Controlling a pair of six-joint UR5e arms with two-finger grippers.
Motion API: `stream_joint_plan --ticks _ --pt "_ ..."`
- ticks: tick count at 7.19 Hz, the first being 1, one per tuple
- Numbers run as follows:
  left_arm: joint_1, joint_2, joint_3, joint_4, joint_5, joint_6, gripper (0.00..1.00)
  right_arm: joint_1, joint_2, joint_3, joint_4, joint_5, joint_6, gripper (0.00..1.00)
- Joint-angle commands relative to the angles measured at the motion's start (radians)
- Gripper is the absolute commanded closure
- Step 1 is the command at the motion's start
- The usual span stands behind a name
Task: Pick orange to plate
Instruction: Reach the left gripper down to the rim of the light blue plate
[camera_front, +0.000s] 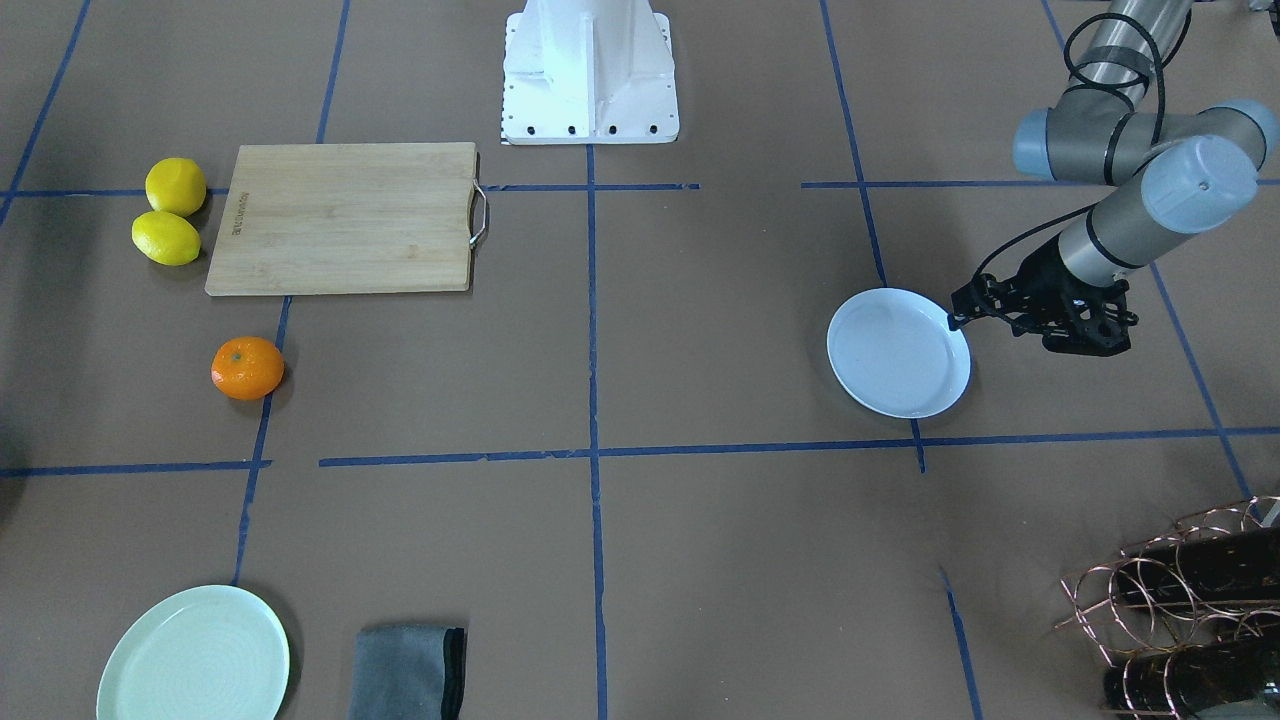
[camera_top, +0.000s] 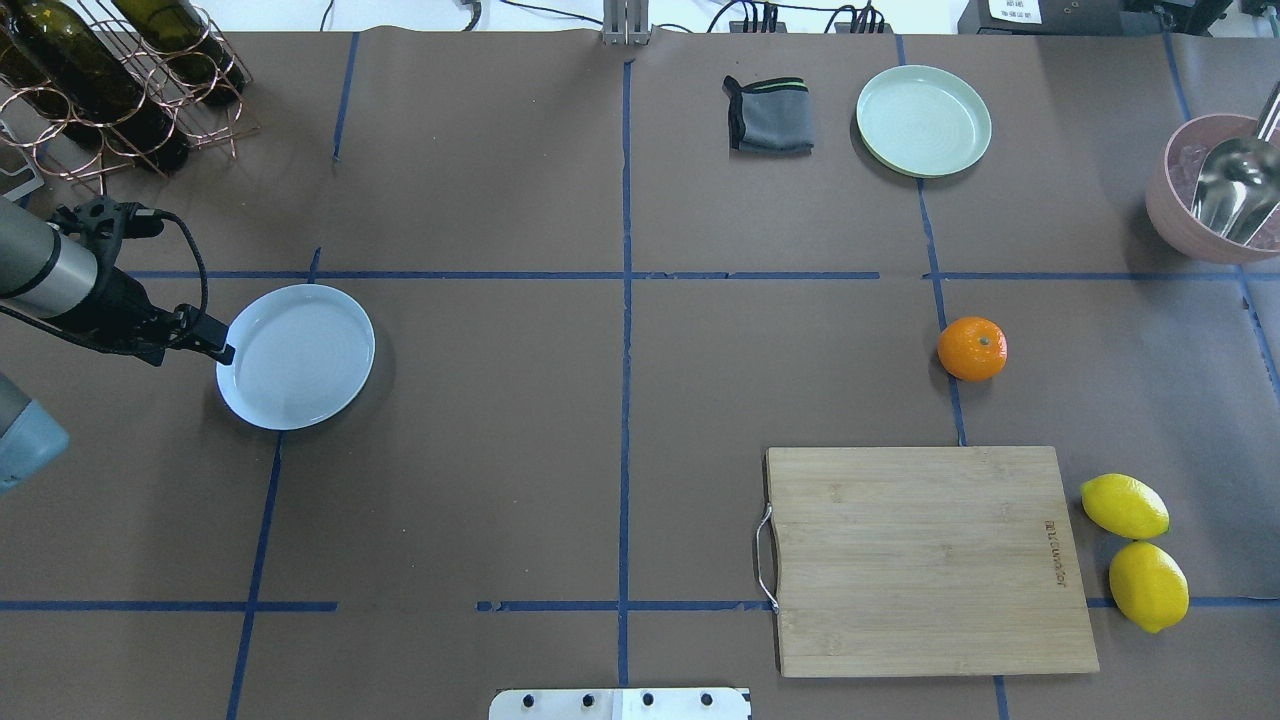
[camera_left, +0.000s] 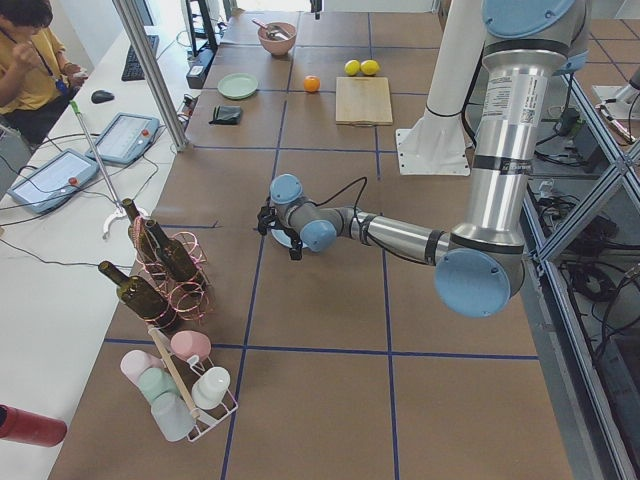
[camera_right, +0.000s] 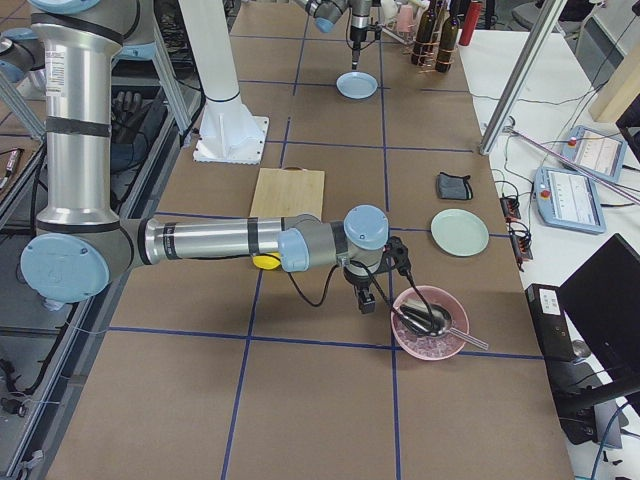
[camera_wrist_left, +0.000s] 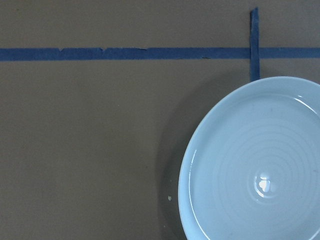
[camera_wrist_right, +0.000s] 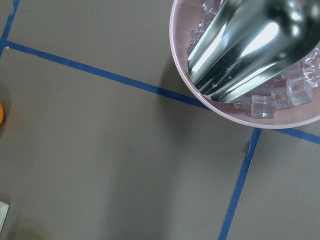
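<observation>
The orange (camera_top: 972, 348) lies alone on the brown table, on the robot's right side, beyond the cutting board; it also shows in the front view (camera_front: 247, 368). The white plate (camera_top: 296, 356) sits bare on the robot's left side. My left gripper (camera_top: 222, 350) hovers at the plate's outer rim, its fingers wide open with nothing in them; in the front view it (camera_front: 957, 318) is at the plate's edge. The left wrist view shows the plate (camera_wrist_left: 255, 165) below. My right gripper (camera_right: 365, 300) hangs near the pink bowl, seen only from the side; it is open.
A wooden cutting board (camera_top: 930, 558) and two lemons (camera_top: 1124, 505) lie near the robot's right. A mint-green plate (camera_top: 923, 120) and a grey cloth (camera_top: 769, 115) sit at the far edge. A pink bowl (camera_top: 1170, 210) holds ice and a metal scoop. A wine rack (camera_top: 110, 80) stands far left.
</observation>
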Motion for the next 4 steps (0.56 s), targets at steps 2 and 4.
stream_joint_plan --ticks 2,4 --pt "0.014 -0.039 0.054 -0.001 0.017 -0.013 0.41 -0.001 -0.003 -0.006 -0.003 0.001 -0.003 0.0" --pt "0.015 -0.048 0.057 -0.001 0.017 -0.014 0.78 -0.001 -0.003 -0.01 -0.001 0.01 0.001 0.0"
